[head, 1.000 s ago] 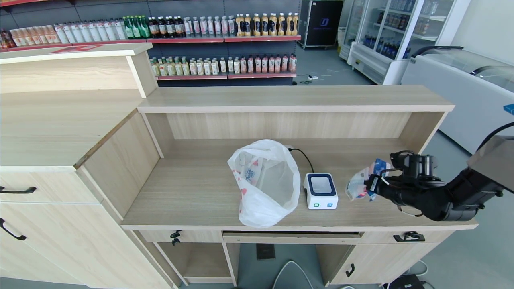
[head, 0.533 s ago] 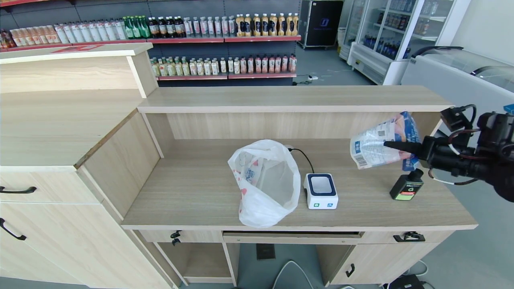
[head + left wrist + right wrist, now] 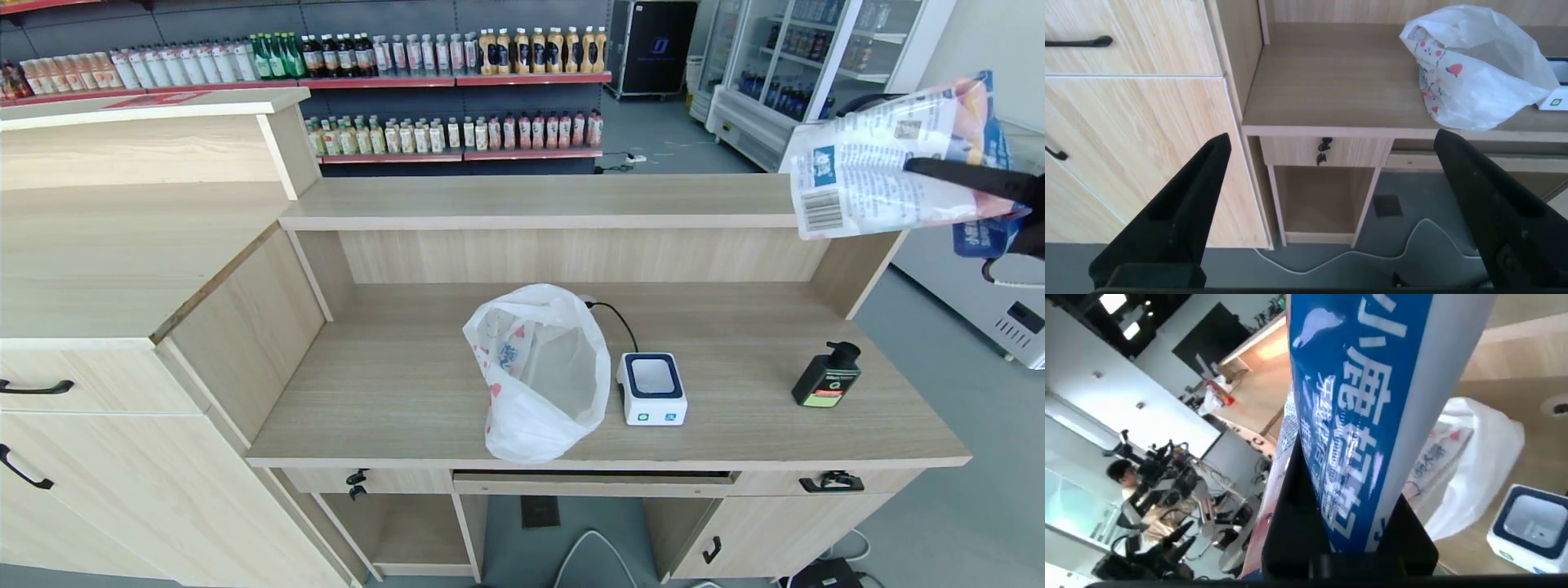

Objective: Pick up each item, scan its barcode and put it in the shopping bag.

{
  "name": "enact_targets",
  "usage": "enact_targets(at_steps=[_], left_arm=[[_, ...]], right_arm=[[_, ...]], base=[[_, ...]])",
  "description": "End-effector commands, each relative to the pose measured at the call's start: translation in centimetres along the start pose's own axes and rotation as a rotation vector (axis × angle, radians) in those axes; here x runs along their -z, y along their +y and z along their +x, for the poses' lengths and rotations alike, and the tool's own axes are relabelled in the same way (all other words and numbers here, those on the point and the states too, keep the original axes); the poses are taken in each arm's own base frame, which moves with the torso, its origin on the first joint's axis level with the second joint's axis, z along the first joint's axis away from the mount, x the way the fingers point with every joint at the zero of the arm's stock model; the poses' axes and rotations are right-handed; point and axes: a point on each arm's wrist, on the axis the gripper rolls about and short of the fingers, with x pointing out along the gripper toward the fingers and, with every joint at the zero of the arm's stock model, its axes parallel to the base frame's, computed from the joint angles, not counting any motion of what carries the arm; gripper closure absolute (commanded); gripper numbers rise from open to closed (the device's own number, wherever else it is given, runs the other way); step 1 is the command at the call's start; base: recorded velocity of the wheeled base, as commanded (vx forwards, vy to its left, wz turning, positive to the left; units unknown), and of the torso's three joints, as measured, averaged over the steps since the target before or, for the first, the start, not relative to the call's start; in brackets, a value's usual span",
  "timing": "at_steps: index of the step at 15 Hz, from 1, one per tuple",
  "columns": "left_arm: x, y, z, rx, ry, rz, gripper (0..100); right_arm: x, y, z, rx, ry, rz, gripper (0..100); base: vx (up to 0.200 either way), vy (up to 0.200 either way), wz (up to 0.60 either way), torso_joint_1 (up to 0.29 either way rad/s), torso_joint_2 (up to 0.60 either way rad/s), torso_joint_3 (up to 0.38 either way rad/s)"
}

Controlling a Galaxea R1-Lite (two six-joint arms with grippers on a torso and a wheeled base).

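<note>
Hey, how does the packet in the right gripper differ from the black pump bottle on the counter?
The packet is held in the air by the right gripper; the pump bottle stands upright on the counter. The packet is flat and pale with a barcode showing; the pump bottle is dark and blocky. Neither is in the shopping bag.

My right gripper high at 2 o'clock, jaws clamped on packet; left gripper well above table height, jaws wide apart.

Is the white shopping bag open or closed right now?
Open. The shopping bag stands on the counter with its mouth spread wide, so you can see down inside it.
</note>
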Motion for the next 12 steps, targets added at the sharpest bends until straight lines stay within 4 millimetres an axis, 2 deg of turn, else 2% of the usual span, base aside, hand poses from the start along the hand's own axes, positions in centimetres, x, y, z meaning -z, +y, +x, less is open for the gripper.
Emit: enact_targets(at_steps=[1,3,6,8,12], left_arm=[[0.0,0.0,0.0,0.000,0.000,0.000,0],[0.0,0.0,0.0,0.000,0.000,0.000,0],[0.0,0.0,0.0,0.000,0.000,0.000,0],[0.0,0.0,0.0,0.000,0.000,0.000,0],[0.0,0.0,0.0,0.000,0.000,0.000,0]], right_arm=[[0.2,4.4,0.7,-0.137,0.035,-0.043,100],[0.9,6.3,1.8,-0.232,0.072,-0.066,100],[0.2,7.8,3.1,-0.310,0.087,-0.066,100],[0.1,9.1,3.5,-0.355,0.108,0.015,100],[0.9,11.5,4.2,-0.467,0.146,0.032,100]], base=[[0.000,0.000,0.00,0.000,0.00,0.000],[0.000,0.000,0.00,0.000,0.00,0.000],[0.000,0.000,0.00,0.000,0.00,0.000],[0.000,0.000,0.00,0.000,0.00,0.000],[0.000,0.000,0.00,0.000,0.00,0.000]])
